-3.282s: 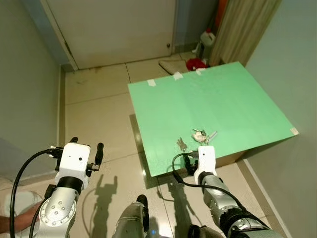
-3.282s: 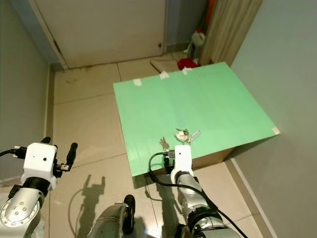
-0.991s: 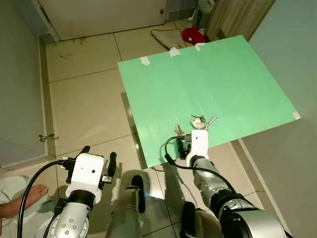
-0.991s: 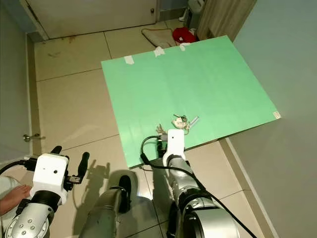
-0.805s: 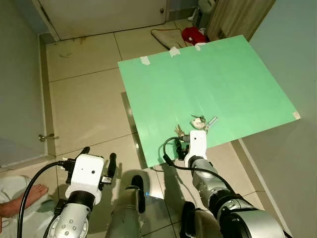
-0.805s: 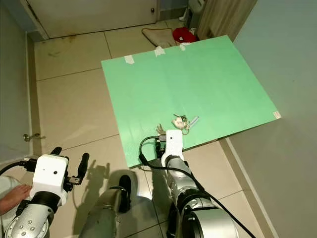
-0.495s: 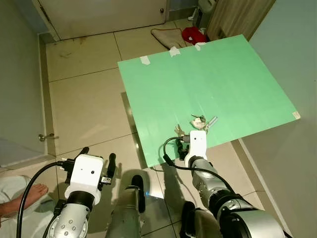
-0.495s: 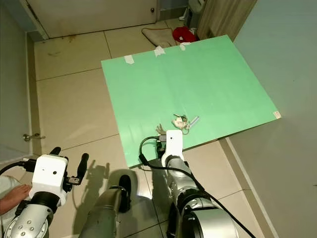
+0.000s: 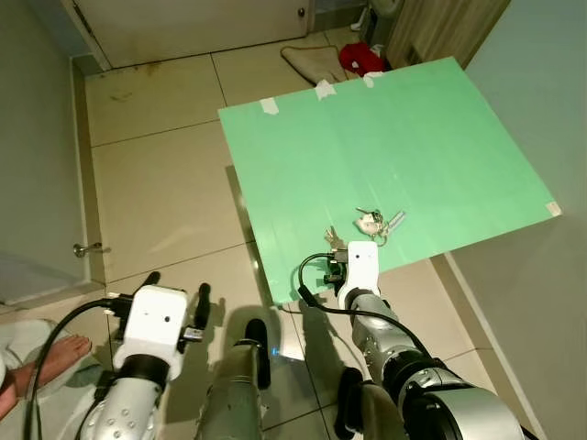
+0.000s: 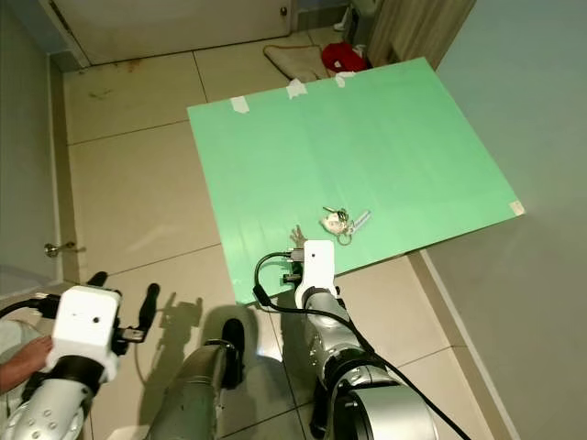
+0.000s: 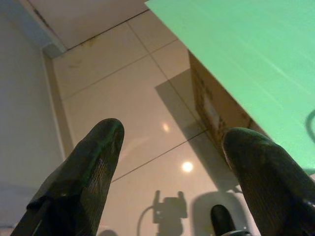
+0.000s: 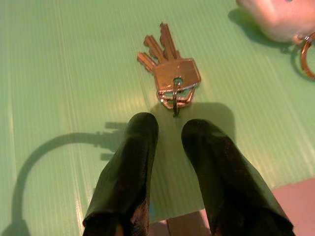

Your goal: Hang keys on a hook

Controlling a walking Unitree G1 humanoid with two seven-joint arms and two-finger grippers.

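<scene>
Keys: small brass-coloured bunch on a ring, blades fanned, lying flat on the green counter near its front edge. No readable writing or brand on them. A 2nd bunch with a pale round fob lies just beside, at approx 2 o'clock from the keys in the eye views.

R hand sits low over the counter edge, fingertips just short of the keys, not touching; fingers nearly together w/ a narrow gap, holding nothing. Its shadow and cable shadow fall on the green sheet.

L hand hangs over the floor at approx 8 o'clock from the counter, fingers spread wide, empty.

Tape tabs on the counter's far edge. Red cloth on the floor beyond, 12 o'clock. A person's foot at far left.
</scene>
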